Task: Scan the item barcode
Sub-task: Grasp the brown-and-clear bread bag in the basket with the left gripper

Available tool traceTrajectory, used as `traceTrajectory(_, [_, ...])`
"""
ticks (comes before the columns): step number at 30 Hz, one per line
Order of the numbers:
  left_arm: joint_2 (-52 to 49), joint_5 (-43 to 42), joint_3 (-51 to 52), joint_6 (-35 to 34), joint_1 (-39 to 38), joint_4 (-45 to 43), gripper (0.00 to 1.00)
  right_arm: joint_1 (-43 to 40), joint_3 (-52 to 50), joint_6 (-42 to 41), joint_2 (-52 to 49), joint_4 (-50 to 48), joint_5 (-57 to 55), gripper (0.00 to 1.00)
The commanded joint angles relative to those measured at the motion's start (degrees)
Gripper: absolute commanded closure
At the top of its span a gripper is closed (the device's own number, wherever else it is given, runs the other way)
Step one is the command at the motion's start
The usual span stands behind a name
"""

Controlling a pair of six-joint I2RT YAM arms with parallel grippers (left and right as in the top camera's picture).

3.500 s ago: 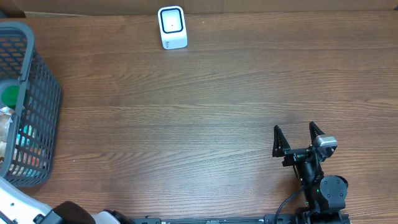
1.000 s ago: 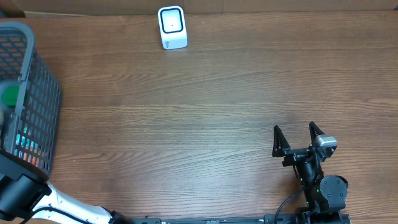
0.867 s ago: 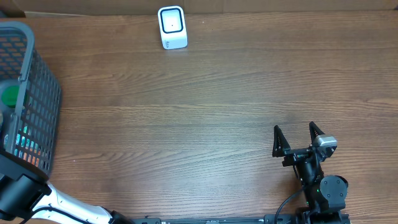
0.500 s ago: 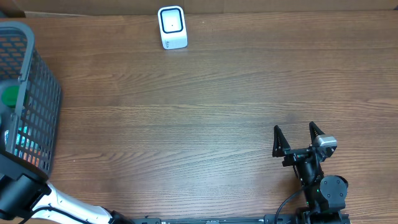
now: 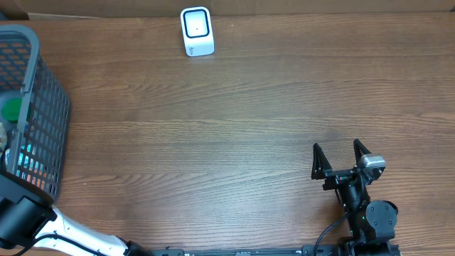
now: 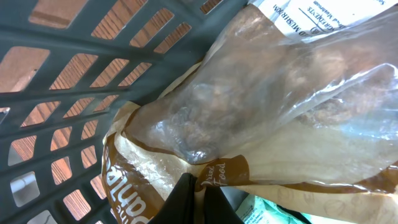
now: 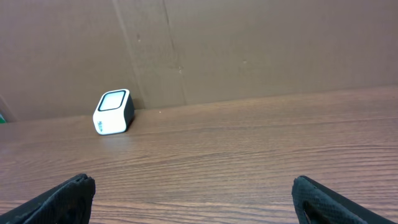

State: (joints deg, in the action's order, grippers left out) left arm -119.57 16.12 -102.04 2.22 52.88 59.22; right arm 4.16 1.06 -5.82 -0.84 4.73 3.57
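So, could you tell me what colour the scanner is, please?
The scanner is white with a black-framed window; clearest in the overhead view.

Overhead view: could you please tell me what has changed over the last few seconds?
The left arm swung from the table's near edge up into the basket, where the left gripper now looks shut on the plastic bag. The right gripper stayed open and parked; the scanner and basket did not move.

A wood-grain bench (image 5: 234,142) is backed along its far edge by a brown cardboard wall (image 7: 249,43). A grey lattice basket (image 5: 48,135) is set at the bench's left edge (partly cut off by the frame). A round green thing (image 5: 11,109) and a teal packet (image 6: 273,208) are seen inside it.
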Motion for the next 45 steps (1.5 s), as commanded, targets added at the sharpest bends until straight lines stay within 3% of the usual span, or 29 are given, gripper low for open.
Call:
traceTrajectory(1, [-1.3, 2.3, -1.2, 2.6, 0.4, 0.1, 0.95, 0.3, -0.6, -0.1, 0.7, -0.2, -0.5, 0.0])
traceTrajectory(8, [-1.9, 2.3, -1.2, 3.2, 0.4, -0.8, 0.84, 0.3, -0.6, -0.1, 0.7, -0.2, -0.5, 0.0])
traceTrajectory(13, [-2.6, 2.3, -1.2, 3.4, 0.4, -1.0, 0.53, 0.3, -0.6, -0.1, 0.7, -0.2, -0.5, 0.0])
traceTrajectory(22, [-5.2, 2.3, -1.2, 3.8, 0.4, -0.8, 0.47, 0.3, -0.6, -0.1, 0.7, -0.2, -0.5, 0.0])
traceTrajectory(24, [-5.8, 2.3, -1.2, 3.8, 0.4, -0.8, 0.48, 0.3, -0.6, -0.1, 0.7, -0.2, -0.5, 0.0])
traceTrajectory(27, [-6.2, 2.3, -1.2, 3.8, 0.4, -0.8, 0.59, 0.3, -0.6, -0.1, 0.7, -0.2, -0.5, 0.0])
traceTrajectory(30, [-6.2, 2.3, -1.2, 3.8, 0.4, -0.9, 0.93, 0.3, -0.6, -0.1, 0.7, -0.2, -0.5, 0.0])
traceTrajectory(31, [-6.2, 2.3, -1.2, 3.8, 0.4, -0.8, 0.95, 0.3, -0.6, -0.1, 0.7, -0.2, -0.5, 0.0])
traceTrajectory(45, [-0.1, 2.3, -1.4, 2.5, -2.4, 2.1, 0.96, 0.3, -0.6, -0.1, 0.7, -0.2, -0.5, 0.0])
